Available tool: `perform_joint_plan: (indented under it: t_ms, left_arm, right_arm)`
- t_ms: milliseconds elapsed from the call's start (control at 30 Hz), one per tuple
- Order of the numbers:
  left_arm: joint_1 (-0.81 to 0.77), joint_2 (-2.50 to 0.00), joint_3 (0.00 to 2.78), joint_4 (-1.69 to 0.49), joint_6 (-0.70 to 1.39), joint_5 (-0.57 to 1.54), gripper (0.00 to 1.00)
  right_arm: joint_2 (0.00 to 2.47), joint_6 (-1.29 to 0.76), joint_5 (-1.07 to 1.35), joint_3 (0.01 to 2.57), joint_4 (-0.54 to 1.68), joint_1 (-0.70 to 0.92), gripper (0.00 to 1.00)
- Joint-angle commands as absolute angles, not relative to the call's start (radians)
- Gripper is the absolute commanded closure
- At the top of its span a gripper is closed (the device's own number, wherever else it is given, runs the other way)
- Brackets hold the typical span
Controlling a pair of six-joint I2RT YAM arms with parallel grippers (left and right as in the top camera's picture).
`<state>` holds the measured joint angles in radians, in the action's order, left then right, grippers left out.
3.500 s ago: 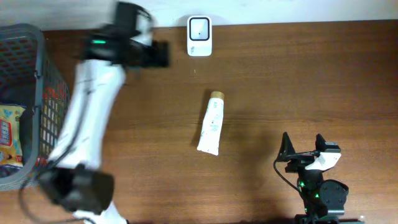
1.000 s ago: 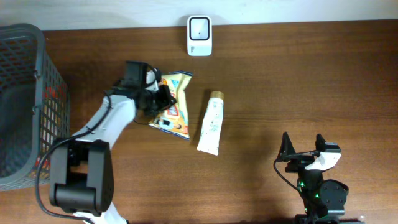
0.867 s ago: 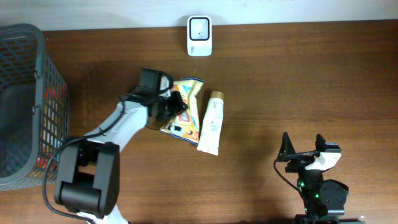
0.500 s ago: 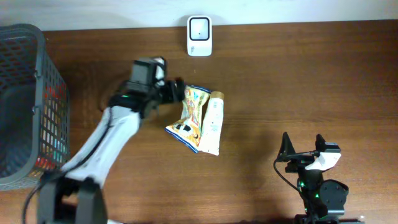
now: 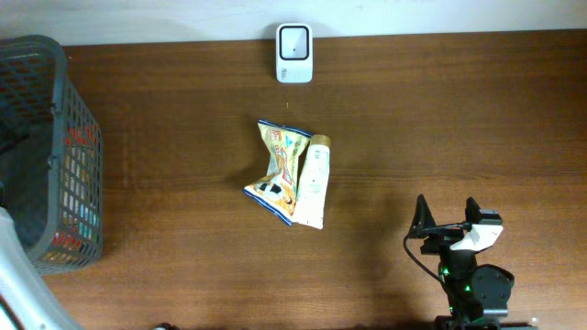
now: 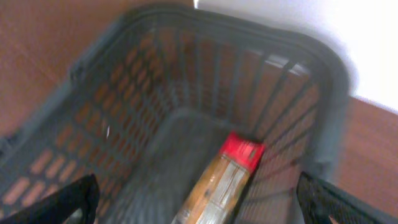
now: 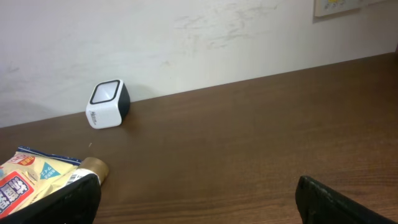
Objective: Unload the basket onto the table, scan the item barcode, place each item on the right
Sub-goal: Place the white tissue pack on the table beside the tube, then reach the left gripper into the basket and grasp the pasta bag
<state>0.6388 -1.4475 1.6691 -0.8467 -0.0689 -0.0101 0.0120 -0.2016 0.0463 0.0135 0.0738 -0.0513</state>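
I've swung from the snack bag (image 5: 278,168) back over the basket (image 6: 186,74), left end effector (image 6: 199,205) wide. Plunging in, I could snag the wall and miss the box (image 6: 233,165).

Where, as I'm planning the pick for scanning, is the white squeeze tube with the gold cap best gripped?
Probably across the middle of the white squeeze tube, from straight above: it lies flat. One long side is clear; the yellow snack packet lies against the other, so a finger must wedge between.
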Motion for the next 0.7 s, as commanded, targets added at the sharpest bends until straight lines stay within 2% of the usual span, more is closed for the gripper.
perform_joint_plan:
  t_ms: [0,133,267,500,600,667]
  left_arm:
    - [0.713,-1.610,1.676,-0.899,-0.092,0.070,0.01]
    - [0.741,-1.809,1.676,-0.900,-0.129,0.120,0.01]
    - [0.741,-1.958,1.676,-0.907,-0.271,0.244,0.01]
    - [0.740,-2.144,1.676,-0.899,-0.358,0.253,0.01]
    - [0.740,-2.194,1.676,-0.900,-0.445,0.381,0.00]
    - [0.740,-2.200,1.666,-0.899,-0.471,0.400,0.06]
  right_arm:
    - [0.006,-0.195,0.041,0.006,0.074,-0.045,0.01]
    - [0.006,-0.195,0.041,0.006,0.074,-0.045,0.01]
    - [0.006,-0.195,0.041,0.006,0.074,-0.045,0.01]
    - [0.006,-0.195,0.041,0.006,0.074,-0.045,0.01]
    - [0.006,-0.195,0.041,0.006,0.074,-0.045,0.01]
    - [0.006,-0.195,0.041,0.006,0.074,-0.045,0.01]
